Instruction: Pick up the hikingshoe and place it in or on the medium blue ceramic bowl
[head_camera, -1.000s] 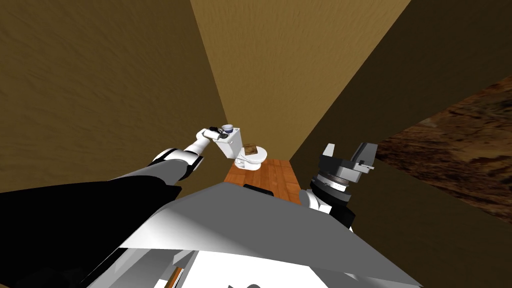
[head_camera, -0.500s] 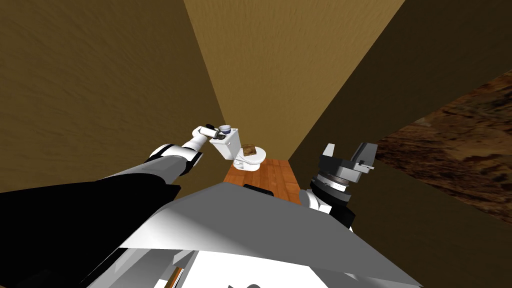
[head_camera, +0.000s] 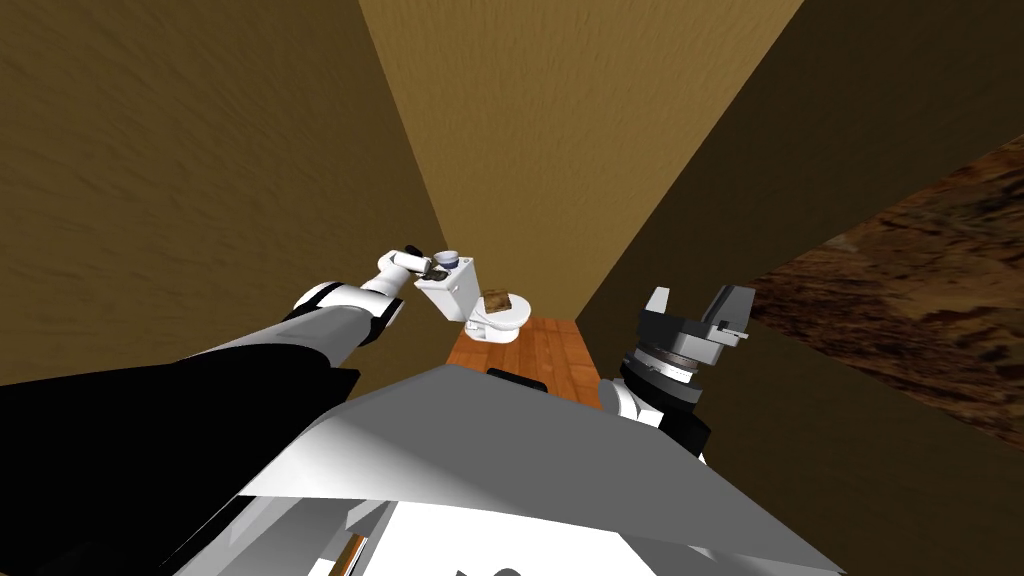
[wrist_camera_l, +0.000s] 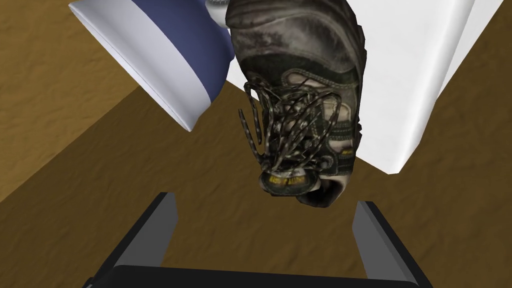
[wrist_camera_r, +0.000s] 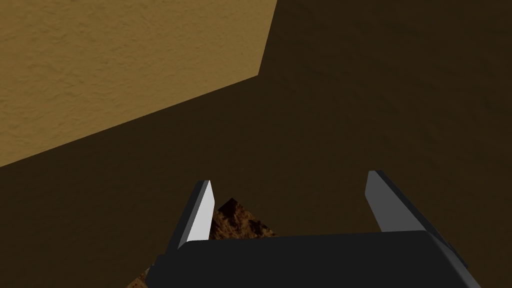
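Blue, white-rimmed bowl (wrist_camera_l: 165, 55), cropped at the edge, stands just beside the dark, laced hikingshoe (wrist_camera_l: 300, 100) on a white toilet tank (wrist_camera_l: 415, 75); the shoe's toe is cut off too. The left gripper (wrist_camera_l: 266, 200) gapes empty near its heel; the right gripper (wrist_camera_r: 290, 177), raised, gapes likewise.

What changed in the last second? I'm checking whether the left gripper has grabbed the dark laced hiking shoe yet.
Left gripper drew slightly back, leftward in the head view; open, nothing taken. Dark laced hiking shoe and blue-and-white bowl stayed on the white toilet tank. Right gripper unchanged, open.
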